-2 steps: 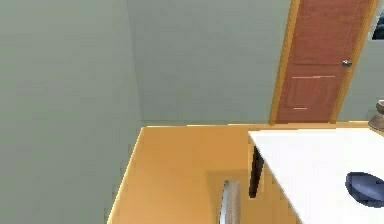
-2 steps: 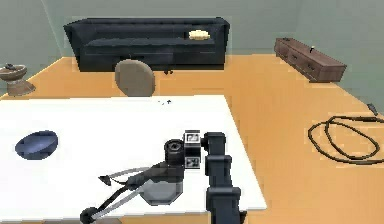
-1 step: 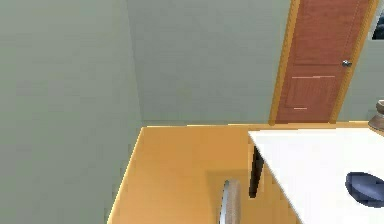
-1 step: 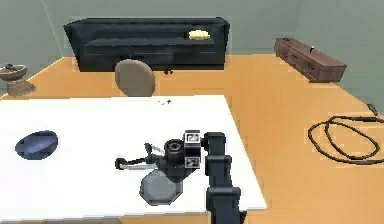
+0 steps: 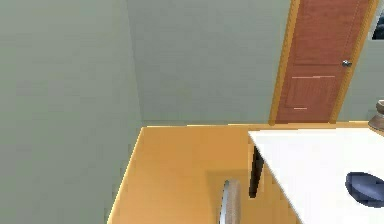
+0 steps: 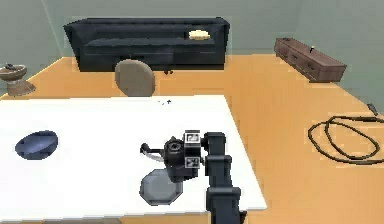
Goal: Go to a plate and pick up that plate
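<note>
At the gripper, a grey plate lay flat on the white table.
Just on the gripper's near side we saw that round grey disc, which we judged to be the plate. The arm stretched over the tabletop, probably to bring the gripper to its rim. We could not tell the gripper's opening, nor whether it held anything. Well off from the gripper, toward the arm side view's left, sat a dark blue dish. Beyond the gripper stood a chair at the table's far edge, then a dark sofa.
</note>
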